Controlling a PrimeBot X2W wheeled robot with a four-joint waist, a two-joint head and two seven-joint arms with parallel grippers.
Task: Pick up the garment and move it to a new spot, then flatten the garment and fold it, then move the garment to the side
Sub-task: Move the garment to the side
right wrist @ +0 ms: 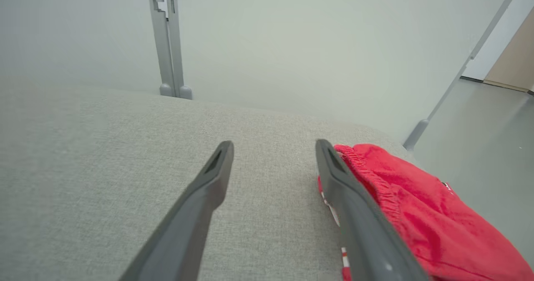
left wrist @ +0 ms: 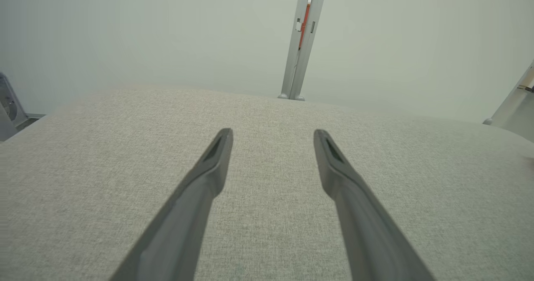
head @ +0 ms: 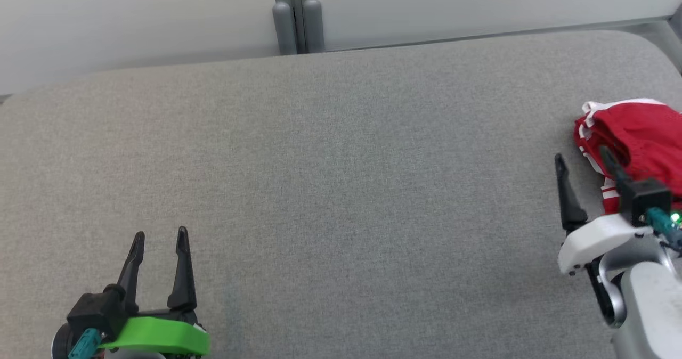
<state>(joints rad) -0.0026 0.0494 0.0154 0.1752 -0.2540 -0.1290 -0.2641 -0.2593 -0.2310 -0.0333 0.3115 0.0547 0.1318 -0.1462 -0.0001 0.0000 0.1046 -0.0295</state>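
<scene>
Near the cushion point(head: 341, 188) edge, the red garment point(head: 642, 132) could be snagged and dragged off by the wide-open, empty right gripper point(head: 581, 154), one finger lying over it.

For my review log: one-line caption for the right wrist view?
Open right gripper above grey fabric surface; bunched red cloth garment lies beside it, not gripped.

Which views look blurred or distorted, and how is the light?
Head view: soft even light, no glare, red garment cropped at the right edge. Left wrist view: wide-angle lens bends the grey fabric surface. Right wrist view: slightly soft, end effector fingers blurred near the lens.
</scene>
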